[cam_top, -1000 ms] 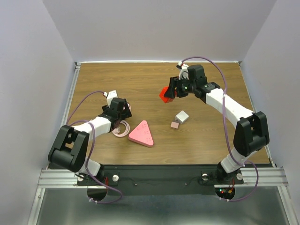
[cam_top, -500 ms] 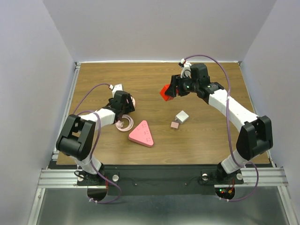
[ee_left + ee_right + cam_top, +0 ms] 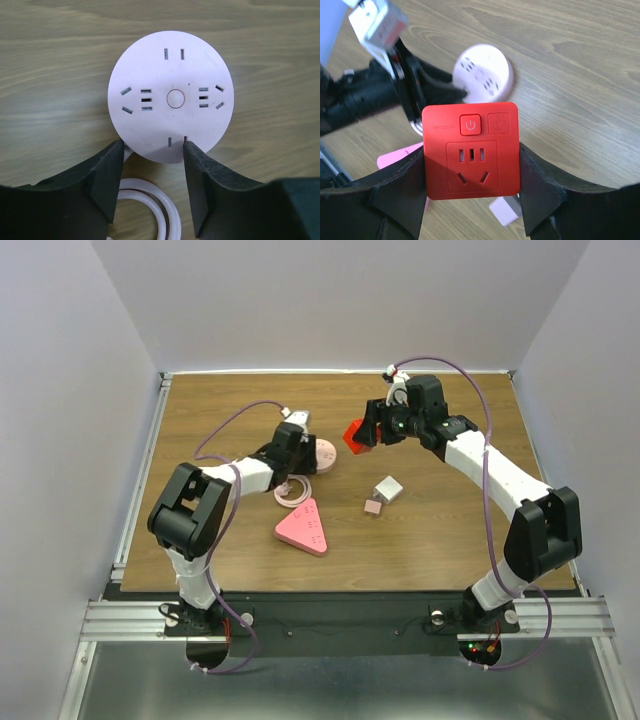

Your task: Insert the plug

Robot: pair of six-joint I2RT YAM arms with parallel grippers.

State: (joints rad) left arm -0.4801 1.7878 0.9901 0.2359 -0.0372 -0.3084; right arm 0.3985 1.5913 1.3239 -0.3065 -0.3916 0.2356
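Observation:
A red square plug adapter [image 3: 470, 150] with a power button and socket holes hangs above the table, and my right gripper [image 3: 471, 155] is shut on its two sides. From above the adapter [image 3: 352, 434] and the right gripper [image 3: 363, 432] sit at centre back. A round pale pink socket [image 3: 170, 95] is held tilted in my left gripper, its white cord [image 3: 167, 212] coiled near me. My left gripper [image 3: 151, 145] has both fingertips against the socket's near rim. In the top view the left gripper [image 3: 300, 454] sits just left of the socket [image 3: 325, 453].
A pink triangular power strip [image 3: 302, 527] lies in front of the socket. A white cube adapter [image 3: 387, 488] and a small pink block [image 3: 373, 507] rest right of centre. The cord coil [image 3: 293, 492] lies between the left arm and the triangle. Walls close in the table.
My left arm swung right toward the table's centre; the round socket and its cord moved right with it, and the left jaws narrowed onto its rim. The right arm held still.

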